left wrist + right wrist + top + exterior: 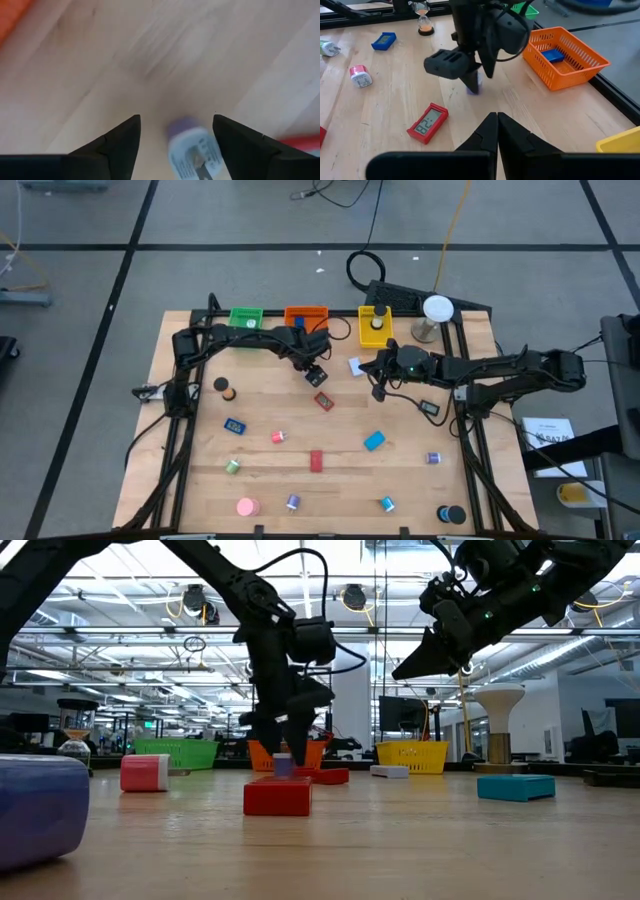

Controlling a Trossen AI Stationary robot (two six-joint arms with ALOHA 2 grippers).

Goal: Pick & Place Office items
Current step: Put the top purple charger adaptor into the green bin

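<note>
A small roll with a purple cap and a white-blue label (192,152) rests on the wood table just in front of the orange tray (306,315). My left gripper (176,116) points down over it, open, one finger on each side of the roll, with a gap showing only at the left finger. The right wrist view shows the same roll (473,89) under the left gripper (472,82). My right gripper (497,122) hovers shut and with nothing in it to the right of this spot, above the table. Other office items lie scattered on the table.
A red digital clock (323,401) lies close by, nearer the front edge. A green tray (245,317), the orange tray with a blue piece in it and a yellow tray (376,326) line the far edge, beside a white ball on a stand (436,310). A red block (316,461) lies toward the front.
</note>
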